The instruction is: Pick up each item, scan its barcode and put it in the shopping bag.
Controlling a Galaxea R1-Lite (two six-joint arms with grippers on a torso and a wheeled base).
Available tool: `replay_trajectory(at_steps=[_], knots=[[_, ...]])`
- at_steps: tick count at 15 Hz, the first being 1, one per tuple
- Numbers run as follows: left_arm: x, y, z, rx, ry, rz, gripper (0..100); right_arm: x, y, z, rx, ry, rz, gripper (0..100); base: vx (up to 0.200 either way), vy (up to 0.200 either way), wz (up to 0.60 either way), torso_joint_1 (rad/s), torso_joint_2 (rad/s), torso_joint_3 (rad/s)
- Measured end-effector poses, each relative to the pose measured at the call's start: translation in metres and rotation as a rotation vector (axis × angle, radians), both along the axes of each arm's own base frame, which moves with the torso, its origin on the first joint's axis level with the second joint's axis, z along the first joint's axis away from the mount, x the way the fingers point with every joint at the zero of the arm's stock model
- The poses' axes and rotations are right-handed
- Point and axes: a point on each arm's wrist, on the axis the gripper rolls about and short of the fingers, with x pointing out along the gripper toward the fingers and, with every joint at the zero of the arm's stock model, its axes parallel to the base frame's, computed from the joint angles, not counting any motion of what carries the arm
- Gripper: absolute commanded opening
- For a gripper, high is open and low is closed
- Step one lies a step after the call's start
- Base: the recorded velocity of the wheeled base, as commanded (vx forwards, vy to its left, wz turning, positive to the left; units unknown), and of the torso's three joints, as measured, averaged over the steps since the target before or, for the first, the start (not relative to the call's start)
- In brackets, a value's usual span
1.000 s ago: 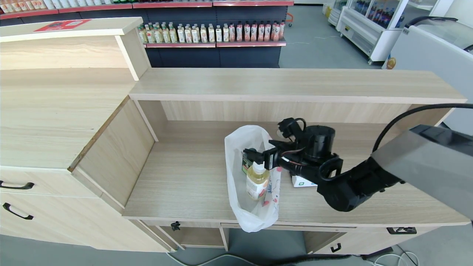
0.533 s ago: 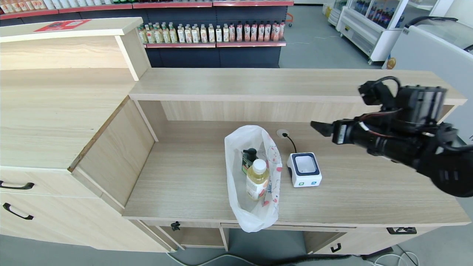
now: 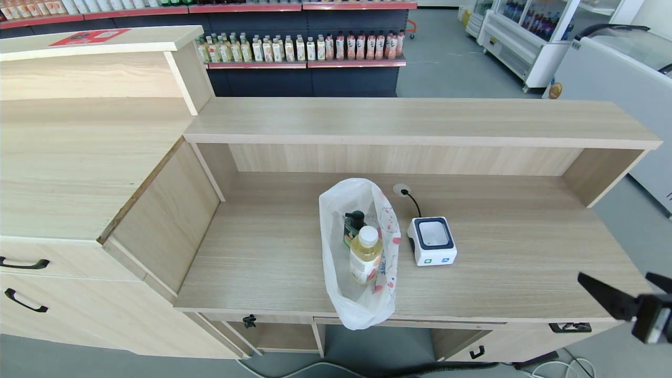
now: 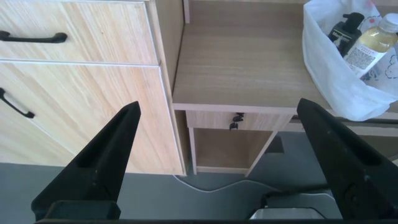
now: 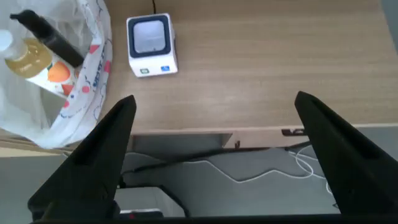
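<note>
A white plastic shopping bag (image 3: 334,262) stands open on the wooden counter (image 3: 525,247), near its front edge. Inside it a yellow drink bottle (image 3: 366,254) with a white cap stands in front of a dark pump bottle (image 3: 354,224). Right beside the bag sits the white barcode scanner (image 3: 431,240), window up. My right gripper (image 3: 627,291) hangs open and empty just past the counter's front right corner. In the right wrist view the scanner (image 5: 151,43) and bag (image 5: 87,93) lie beyond its spread fingers. My left gripper (image 4: 217,162) is open and empty, high up, left of the bag (image 4: 336,81).
A raised ledge (image 3: 420,121) runs along the counter's back, and a taller cabinet (image 3: 79,157) closes its left side. A cable (image 3: 412,202) leads from the scanner to a hole in the counter. Drawers with black handles (image 4: 34,38) are below on the left.
My right gripper was at the pump bottle inside the bag; it let go, swung away to the right and rose, out past the counter's front right corner. Both bottles stay in the bag.
</note>
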Motion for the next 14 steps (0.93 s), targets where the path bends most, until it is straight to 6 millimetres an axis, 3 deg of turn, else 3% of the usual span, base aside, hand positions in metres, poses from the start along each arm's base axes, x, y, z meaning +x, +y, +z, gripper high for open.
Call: replay_trajectory(at_steps=[3, 7, 9, 14], knots=[[0.0, 0.0, 0.0, 0.0, 0.0, 0.0, 100, -0.058, -0.005, -0.034, -0.019, 0.013, -0.02, 100, 0.0, 0.0, 0.0, 0.0, 0.0, 0.0], [0.0, 0.0, 0.0, 0.0, 0.0, 0.001, 100, -0.109, -0.007, -0.061, -0.046, -0.072, -0.036, 100, 0.0, 0.0, 0.0, 0.0, 0.0, 0.0], [0.0, 0.0, 0.0, 0.0, 0.0, 0.001, 100, -0.123, -0.007, -0.075, -0.031, -0.11, -0.006, 100, 0.0, 0.0, 0.0, 0.0, 0.0, 0.0], [0.0, 0.0, 0.0, 0.0, 0.0, 0.0, 100, -0.132, -0.007, -0.077, -0.007, -0.218, -0.008, 100, 0.0, 0.0, 0.0, 0.0, 0.0, 0.0]])
